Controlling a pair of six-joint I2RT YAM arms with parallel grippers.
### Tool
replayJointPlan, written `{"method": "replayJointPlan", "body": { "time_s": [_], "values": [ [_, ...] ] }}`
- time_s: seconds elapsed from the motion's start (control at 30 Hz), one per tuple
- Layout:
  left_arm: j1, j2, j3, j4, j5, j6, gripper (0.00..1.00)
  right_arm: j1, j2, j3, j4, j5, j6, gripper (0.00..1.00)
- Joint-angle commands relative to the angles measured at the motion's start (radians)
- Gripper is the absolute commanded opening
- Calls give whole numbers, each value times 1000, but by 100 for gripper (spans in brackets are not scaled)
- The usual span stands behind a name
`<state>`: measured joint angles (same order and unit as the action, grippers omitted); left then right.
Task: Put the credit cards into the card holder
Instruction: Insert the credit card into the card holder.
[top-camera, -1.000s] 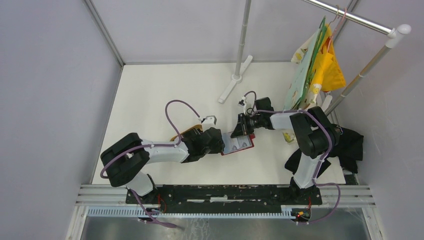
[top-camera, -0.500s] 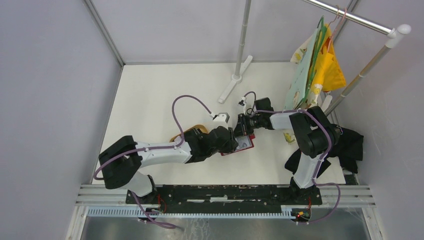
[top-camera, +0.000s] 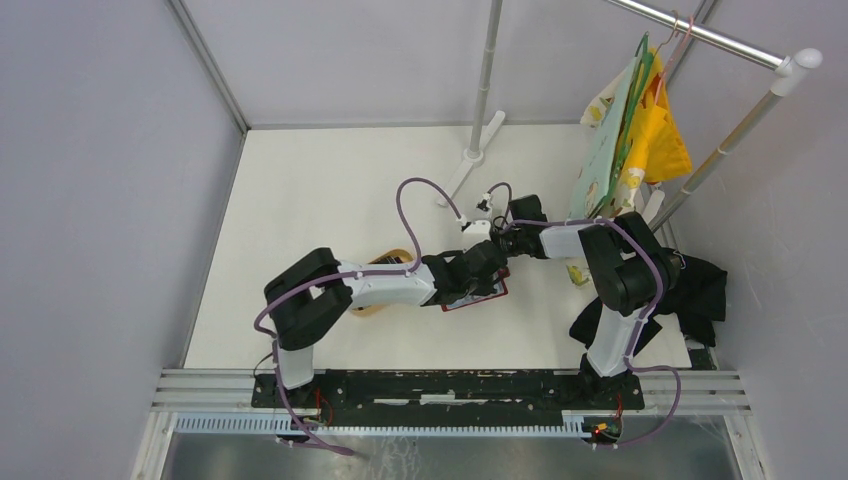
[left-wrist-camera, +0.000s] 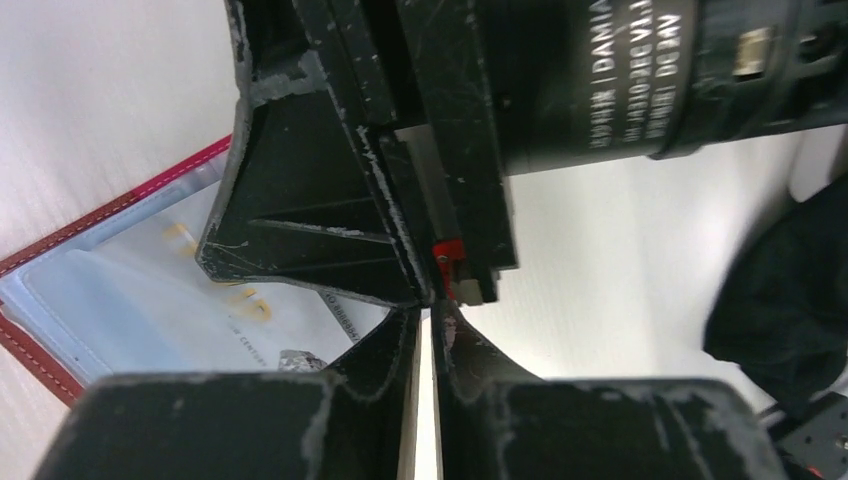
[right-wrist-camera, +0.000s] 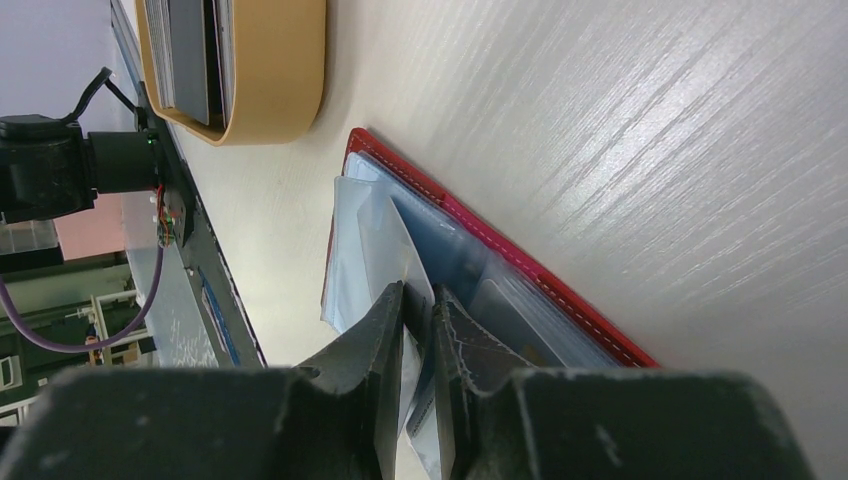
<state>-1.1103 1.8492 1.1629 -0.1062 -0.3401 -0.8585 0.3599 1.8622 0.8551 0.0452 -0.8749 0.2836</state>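
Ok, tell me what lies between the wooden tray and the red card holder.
Nothing: in the right wrist view only a bare strip of table separates the wooden tray from the card holder.

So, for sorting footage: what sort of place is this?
Probably a robotics lab cell: plain grey partition walls around a white tabletop, two robot arms bolted to a silver metal rail.
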Motion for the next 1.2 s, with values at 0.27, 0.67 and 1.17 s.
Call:
{"method": "replayJointPlan", "body": {
  "time_s": [0.27,0.67,1.17],
  "values": [
    [-11,110,174,-185,-188,-28,13,6,20,25,-16,22,-30,21],
    [-17,136,211,-274,-288,-90,17,8,25,24,-18,19,-30,21],
    [-59,84,157,-186,-297,-21,20,31,44,36,-44,-4,-69,19]
  ]
}}
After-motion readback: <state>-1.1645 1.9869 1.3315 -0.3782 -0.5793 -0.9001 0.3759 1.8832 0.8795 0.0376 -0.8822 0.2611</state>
